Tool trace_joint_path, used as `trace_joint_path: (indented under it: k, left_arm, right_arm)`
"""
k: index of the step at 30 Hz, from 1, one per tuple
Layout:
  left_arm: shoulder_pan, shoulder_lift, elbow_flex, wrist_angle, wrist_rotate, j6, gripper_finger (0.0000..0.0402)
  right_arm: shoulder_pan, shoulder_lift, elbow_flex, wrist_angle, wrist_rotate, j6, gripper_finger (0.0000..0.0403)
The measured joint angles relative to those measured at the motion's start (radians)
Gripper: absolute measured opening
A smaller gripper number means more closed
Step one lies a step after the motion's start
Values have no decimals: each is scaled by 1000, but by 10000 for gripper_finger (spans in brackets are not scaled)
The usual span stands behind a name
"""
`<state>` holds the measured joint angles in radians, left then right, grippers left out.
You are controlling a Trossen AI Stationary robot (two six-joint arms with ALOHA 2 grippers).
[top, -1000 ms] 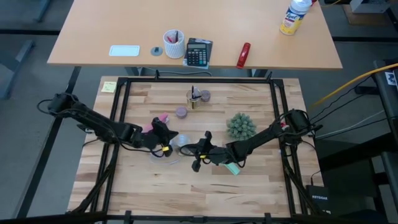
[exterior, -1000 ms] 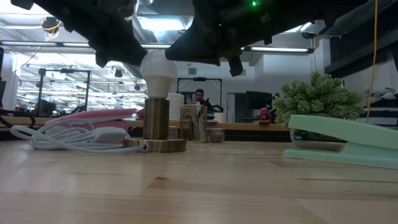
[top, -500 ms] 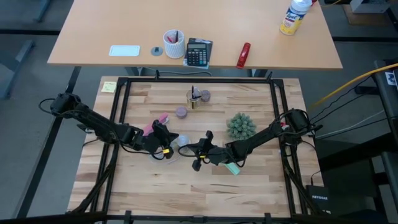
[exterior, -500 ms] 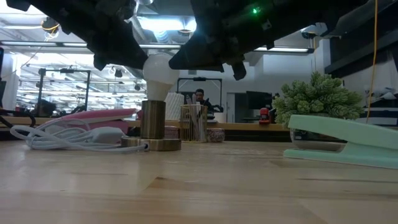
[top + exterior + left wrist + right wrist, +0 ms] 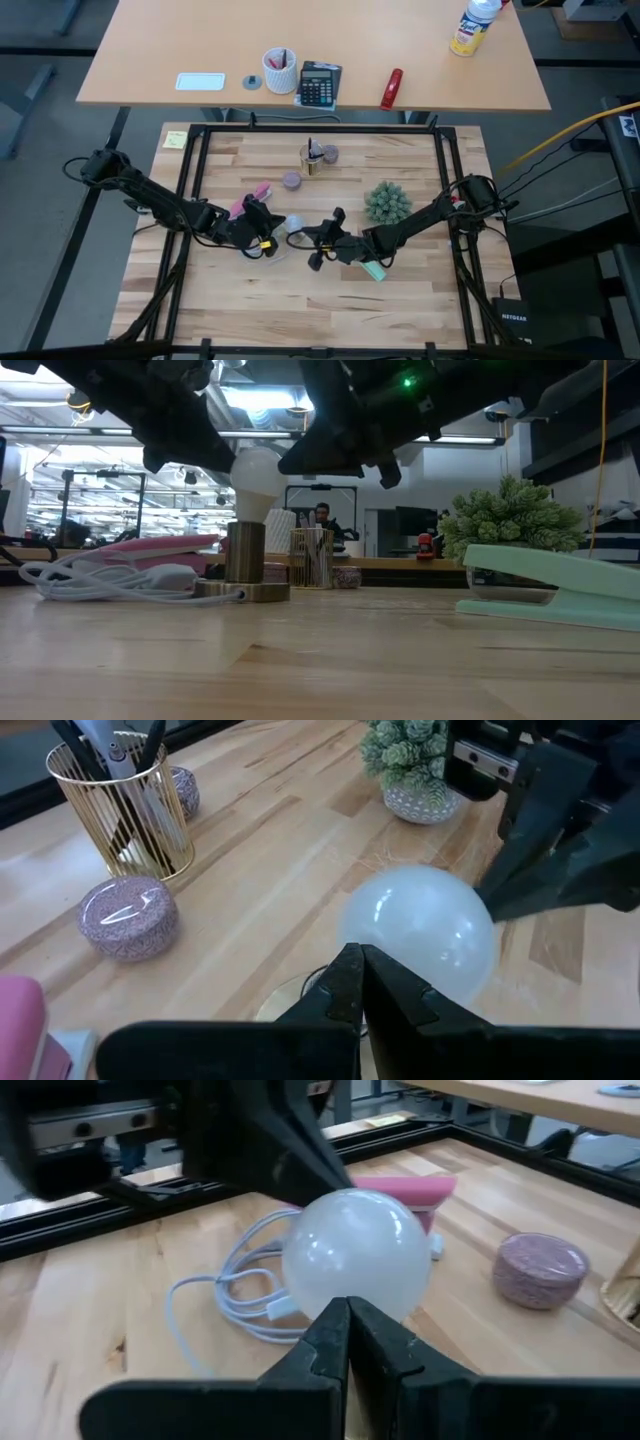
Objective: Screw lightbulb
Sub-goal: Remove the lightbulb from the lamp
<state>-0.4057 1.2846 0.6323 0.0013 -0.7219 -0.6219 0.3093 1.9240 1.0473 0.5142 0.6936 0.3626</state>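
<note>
The frosted white lightbulb (image 5: 258,478) stands in a brass socket (image 5: 244,550) on a round base (image 5: 245,592) mid-table, leaning a little toward the table's right. It also shows in the high view (image 5: 283,231). My left gripper (image 5: 268,235) is shut at the bulb's left side. My right gripper (image 5: 303,238) is shut at its right side. The bulb lies just past the shut fingertips in the left wrist view (image 5: 425,935) and in the right wrist view (image 5: 355,1255). The bulb's screw base is hidden in the socket. My left gripper meets the left side of the bulb's globe (image 5: 234,465) with its shut fingertips (image 5: 358,970), coming level from the table's left. The bulb stays seated in the socket. My right gripper meets the right side of the globe (image 5: 282,468) with its shut fingertips (image 5: 348,1325), coming level from the table's right.
A white cord (image 5: 100,580) and a pink item (image 5: 150,545) lie left of the socket. A mint-green stapler (image 5: 560,585) and a potted plant (image 5: 388,203) are to the right. A gold pen cup (image 5: 312,158) and a purple disc (image 5: 291,180) stand farther back.
The socket and its base have slid a little toward the table's left, while the top of the bulb has stayed put. The bulb now leans toward the right. Both grippers have stayed shut at its sides.
</note>
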Motion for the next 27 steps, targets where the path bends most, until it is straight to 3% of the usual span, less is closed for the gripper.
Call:
trace_joint_path:
  k: [9,27]
  left_arm:
    - [-4,0,0,1,50,0,1]
    - [-1,2,1,-22,11,-7,1]
  right_arm:
    - [-10,0,-1,-20,83,0,14]
    - [-25,1,0,-10,36,3,14]
